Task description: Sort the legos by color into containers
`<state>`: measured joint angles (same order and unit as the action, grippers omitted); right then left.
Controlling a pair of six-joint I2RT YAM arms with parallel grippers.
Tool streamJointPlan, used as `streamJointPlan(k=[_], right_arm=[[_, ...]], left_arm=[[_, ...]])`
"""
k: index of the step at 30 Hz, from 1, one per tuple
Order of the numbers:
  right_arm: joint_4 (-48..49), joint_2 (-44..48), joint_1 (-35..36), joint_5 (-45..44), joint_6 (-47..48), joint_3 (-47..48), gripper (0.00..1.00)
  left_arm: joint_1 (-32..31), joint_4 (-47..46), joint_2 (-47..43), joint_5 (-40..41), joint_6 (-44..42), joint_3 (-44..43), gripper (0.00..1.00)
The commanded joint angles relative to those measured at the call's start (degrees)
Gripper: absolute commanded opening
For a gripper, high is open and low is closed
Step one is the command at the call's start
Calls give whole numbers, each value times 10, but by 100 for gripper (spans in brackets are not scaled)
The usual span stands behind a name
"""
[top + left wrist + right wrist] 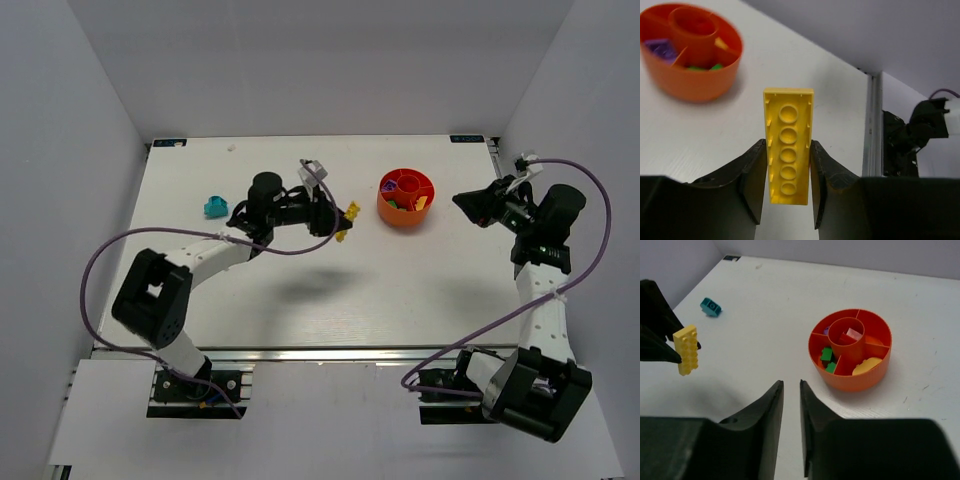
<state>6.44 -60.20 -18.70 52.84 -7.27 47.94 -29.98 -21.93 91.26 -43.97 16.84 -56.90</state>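
Left gripper (pixel 788 165): fingers clamp a long yellow lego (pixel 789 115) by its two long sides. The brick's far end sticks out past the fingertips, and its hollow underside with a row of round tubes faces the wrist camera. In the top view this brick sits left of the orange bowl (pixel 398 217), near it but apart. From the right wrist it looks lifted off the white table (pixel 300 180), studs showing.

Right gripper (pixel 790 387): fingers drawn nearly together with a slim gap left and nothing between them. It hangs over the table on the bowl's right side, apart from it.

Bowl upright, with a round central cup and radial dividers. Right wrist view:
- green legos (pixel 827 359) in the near-left compartment
- a yellow piece (pixel 867 365) in the near compartment
- a red piece (pixel 847 337) in the central cup
- a bit of purple (pixel 826 331) in a left compartment, too hidden to describe

One teal lego (pixel 214 207) lies alone on the table, well left of the bowl.
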Motion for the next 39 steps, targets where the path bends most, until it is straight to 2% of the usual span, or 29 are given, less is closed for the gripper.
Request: streamJointPlan(k=[1,3,5,6,10,17,23,27,39], right_arm=[[-38,-28,-3,53,-35,47,28],[-63,-36,-2,67,-32,71,41],[-63,-38,-4,67,-33,73,44],[-63,-35,-4,61,-35,70,45],[-60,-20,-11,36,-39,64,46],[-63,3,-37,-44,-67,59,45],[-55,17,-61,-39,-83,46,44],[-48,14,-68,-31,-87,41,44],[-39,16,-85,-13,-92,28,44]], left_arm=[[-39,-135,47,-81,-29,-70,0],[-64,-123,94,-68,-69,-114,0],[-79,-156,137,-57,-86,-149,0],[-92,-205,152,-40,-85,-156,0],[-110,-284,232,2,-88,-230,0],[-127,-325,384,57,-68,-402,0],[-162,-312,484,152,-103,-532,0],[-173,-272,548,168,-108,-640,0],[-173,-279,588,222,-116,-649,0]])
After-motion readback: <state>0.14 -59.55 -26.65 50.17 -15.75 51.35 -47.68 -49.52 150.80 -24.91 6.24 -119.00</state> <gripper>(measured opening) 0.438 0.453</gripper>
